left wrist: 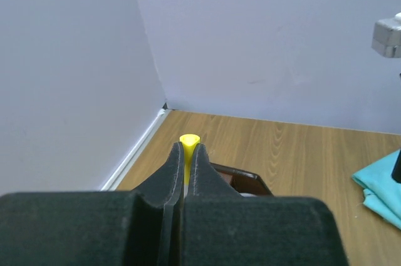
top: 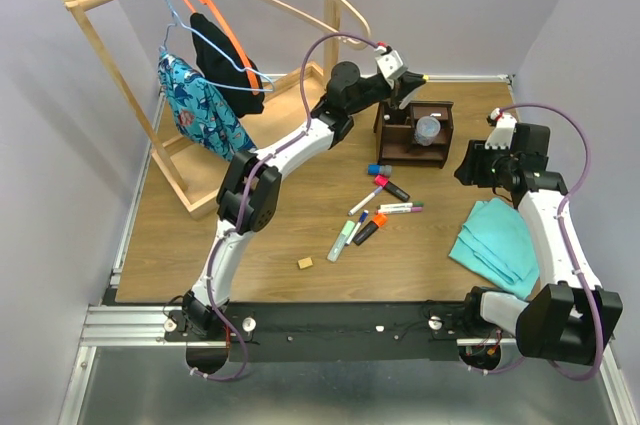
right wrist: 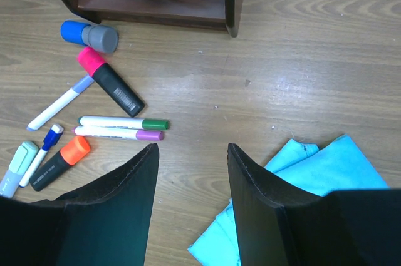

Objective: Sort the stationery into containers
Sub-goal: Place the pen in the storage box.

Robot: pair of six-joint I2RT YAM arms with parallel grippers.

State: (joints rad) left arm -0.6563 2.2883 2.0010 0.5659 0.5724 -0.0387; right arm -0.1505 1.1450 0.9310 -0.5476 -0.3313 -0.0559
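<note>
My left gripper point(top: 414, 79) hovers over the dark brown organizer point(top: 415, 133), which holds a small grey cup point(top: 428, 130). In the left wrist view its jaws point(left wrist: 188, 151) are shut on a slim yellow-tipped pen point(left wrist: 189, 140), of which only the tip shows. My right gripper point(right wrist: 191, 153) is open and empty above bare wood, right of the loose stationery. That stationery includes a green-capped marker point(right wrist: 122, 122), a purple-capped marker point(right wrist: 119, 134), a pink highlighter point(right wrist: 111, 83), an orange highlighter point(right wrist: 60, 161) and a blue-and-grey piece point(right wrist: 89, 34). A tan eraser cube point(top: 305, 263) lies apart at the front left.
A folded teal cloth point(top: 500, 237) lies just left of the right arm. A pale wooden clothes rack point(top: 190, 75) with hangers and garments fills the back left. Walls close in the table at the back and sides.
</note>
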